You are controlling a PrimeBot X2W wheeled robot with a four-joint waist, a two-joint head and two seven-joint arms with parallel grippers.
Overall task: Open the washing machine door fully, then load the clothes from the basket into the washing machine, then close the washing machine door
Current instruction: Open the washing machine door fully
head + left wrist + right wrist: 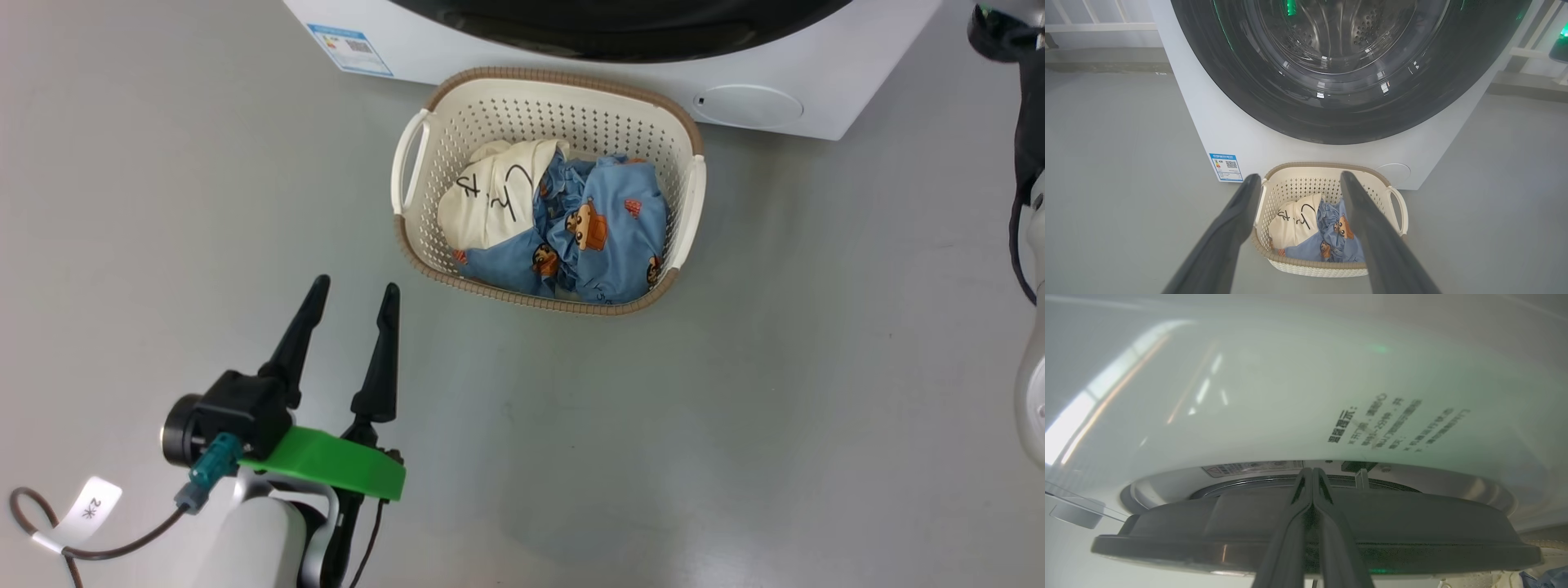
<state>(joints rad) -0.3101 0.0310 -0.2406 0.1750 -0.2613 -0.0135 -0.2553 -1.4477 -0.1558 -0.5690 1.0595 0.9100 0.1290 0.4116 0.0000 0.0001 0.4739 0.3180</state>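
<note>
Holding two garments [608, 220], one basket [563, 77] sits before one washing machine [816, 90]; left claw [355, 287] released, right claw [1312, 471] clenched.

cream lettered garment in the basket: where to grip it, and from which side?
Probably pinch the bunched top of the cream garment by its black lettering, coming straight down. The walls of the basket block side approaches, and the garment lies heaped on the robot's left side, partly over the blue bear garment. The open left gripper hangs nearby.
</note>
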